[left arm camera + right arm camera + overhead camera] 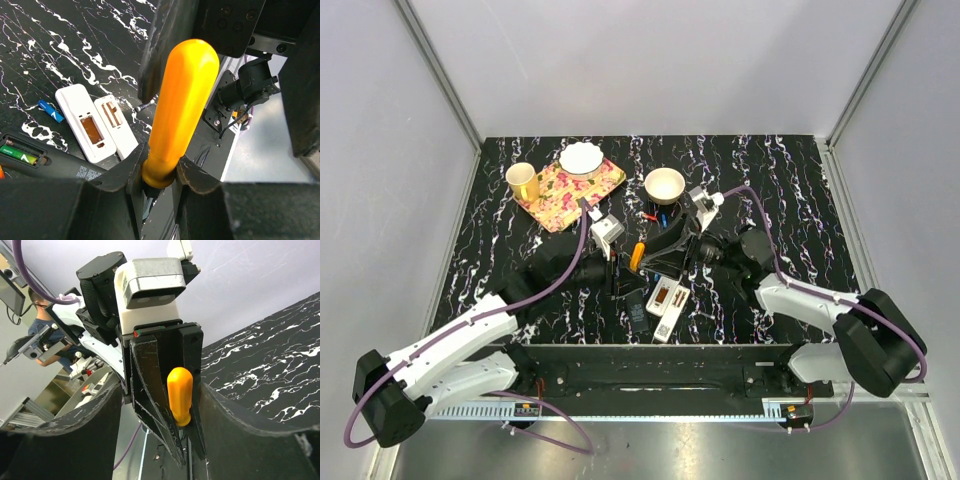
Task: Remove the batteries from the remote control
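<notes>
You have soft, even overhead light in the top view: the black marbled table (820,200) shows only faint shadows and no strong glare, though things at its centre are too small to resolve. In the left wrist view the orange handle (182,110) is sharp with a gentle sheen, while the left gripper's fingers (122,172) sit in deep shadow. Your right wrist view bows at the edges, and the right gripper's fingers (75,430) loom dark and soft.
</notes>
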Robot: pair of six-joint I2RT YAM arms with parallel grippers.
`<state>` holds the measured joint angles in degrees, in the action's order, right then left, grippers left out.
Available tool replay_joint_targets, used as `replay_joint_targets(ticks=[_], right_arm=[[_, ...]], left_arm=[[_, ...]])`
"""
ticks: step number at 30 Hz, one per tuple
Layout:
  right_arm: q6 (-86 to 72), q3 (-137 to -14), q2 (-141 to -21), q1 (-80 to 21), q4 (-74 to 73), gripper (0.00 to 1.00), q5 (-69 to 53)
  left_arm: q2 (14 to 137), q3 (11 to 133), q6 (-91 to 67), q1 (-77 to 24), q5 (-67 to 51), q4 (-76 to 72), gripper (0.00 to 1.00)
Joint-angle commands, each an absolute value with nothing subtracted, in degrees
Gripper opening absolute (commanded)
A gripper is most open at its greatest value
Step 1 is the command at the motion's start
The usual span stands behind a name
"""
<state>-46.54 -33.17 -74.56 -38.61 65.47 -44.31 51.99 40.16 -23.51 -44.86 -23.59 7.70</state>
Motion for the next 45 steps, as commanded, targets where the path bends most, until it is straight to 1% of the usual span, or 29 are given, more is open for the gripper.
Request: replay_joint_targets(ticks=[1, 3, 8, 9, 12, 14, 15, 16, 17, 18, 19, 20, 22, 23, 25, 26, 28, 30, 32, 33, 36, 37, 38, 42, 45], right_arm=[[-48.68, -36.03, -76.81, -39.55, 70.83, 0.65, -44.38], [-50.0, -36.47, -78.48, -39.64, 71.8, 0.51, -44.21], [-51.07, -37.88, -81.21, -39.99, 73.12, 0.3, -44.74], [-51.06, -38.14, -81.47, -40.08, 72.86, 0.01, -44.82], [-49.58, -38.15, -81.39, -40.17, 69.71, 0.0, -43.34], [-47.82, -36.48, -79.46, -40.25, 68.55, 0.0, -38.79], [-45.9, -34.21, -78.41, -40.25, 68.38, 0.0, -36.67], [-44.66, -32.97, -75.96, -40.43, 67.94, 0.0, -34.39], [-43.69, -31.65, -74.63, -40.52, 67.59, 0.0, -29.32], [-41.77, -29.2, -73.4, -40.52, 67.24, 0.0, -26.57], [-40.97, -27.87, -70.78, -40.52, 66.71, 0.0, -23.93], [-40.17, -26.64, -69.45, -40.52, 66.19, 0.0, -18.16], [-39.46, -23.74, -64.63, -40.6, 61.65, 0.0, -10.41], [-39.29, -23.21, -63.03, -40.78, 59.52, 0.0, -3.32], [-39.37, -22.85, -59.35, -40.87, 51.27, 0.0, 3.74], [-39.9, -23.2, -58.63, -40.87, 47.85, 0.0, 9.78], [-40.51, -24.78, -57.22, -40.87, 39.51, 0.0, 14.39], [-40.61, -23.91, -57.39, -40.87, 38.93, 0.0, 17.92], [-40.52, -22.68, -58.79, -40.87, 42.61, 0.0, 18.37], [-40.69, -21.72, -59.58, -40.87, 44.28, 0.0, 18.46], [-38.86, -21.09, -63.36, -41.57, 49.64, 0.0, 18.1], [-38.41, -21.01, -65.46, -41.92, 52.18, 0.0, 18.37], [-37.19, -20.83, -66.78, -42.53, 54.21, 0.0, 18.63], [-24.56, -20.48, -74.08, -48.67, 69.12, 0.0, 18.81], [-19.1, -19.52, -79.7, -50.53, 79.49, 0.0, 16.71]], left_arm=[[52.21, 42.71, -22.67, -44.91, -26.45, 4.75, 0.0], [52.29, 42.71, -22.68, -44.91, -26.72, 4.75, 0.0], [52.12, 42.54, -22.85, -44.83, -27.07, 4.48, 0.0], [52.21, 42.45, -22.94, -44.91, -27.16, 4.31, 0.0], [52.12, 42.28, -22.85, -44.91, -26.55, 4.39, 0.0], [51.94, 42.19, -22.68, -44.83, -25.76, 4.83, 0.0], [51.51, 42.19, -22.68, -44.82, -24.19, 5.36, 0.03], [51.16, 42.1, -22.59, -44.91, -23.3, 6.14, 0.17], [50.72, 41.93, -22.59, -44.91, -22.07, 6.5, 0.24], [49.58, 41.66, -22.67, -44.91, -19.19, 6.85, 0.36], [48.87, 41.05, -23.11, -44.83, -17.25, 7.73, 0.61], [48.08, 40.61, -23.72, -44.91, -15.57, 8.0, 0.69], [45.89, 38.95, -24.43, -44.74, -12.93, 8.35, 0.78], [45.01, 38.33, -25.48, -44.65, -12.4, 8.26, 0.81], [42.46, 35.88, -26.71, -44.56, -11.95, 7.65, 0.84], [41.58, 34.9, -27.94, -44.56, -11.87, 7.47, 0.85], [39.29, 32.27, -29.35, -44.39, -10.11, 6.95, 0.87], [37.8, 30.59, -31.63, -44.12, -8.36, 6.59, 0.86], [37.36, 28.4, -33.82, -43.6, -7.56, 5.02, 0.84], [37.44, 27.61, -34.53, -43.42, -7.12, 4.57, 0.81], [38.84, 25.4, -36.99, -42.45, -6.33, 3.16, 0.77], [39.46, 24.7, -37.44, -41.58, -6.33, 2.64, 0.73], [41.12, 24.35, -38.22, -41.14, -7.2, 2.29, 0.72], [46.83, 24.26, -39.9, -38.68, -9.84, 1.76, 0.69], [50.62, 24.35, -40.52, -36.13, -12.04, 0.97, 0.68]])
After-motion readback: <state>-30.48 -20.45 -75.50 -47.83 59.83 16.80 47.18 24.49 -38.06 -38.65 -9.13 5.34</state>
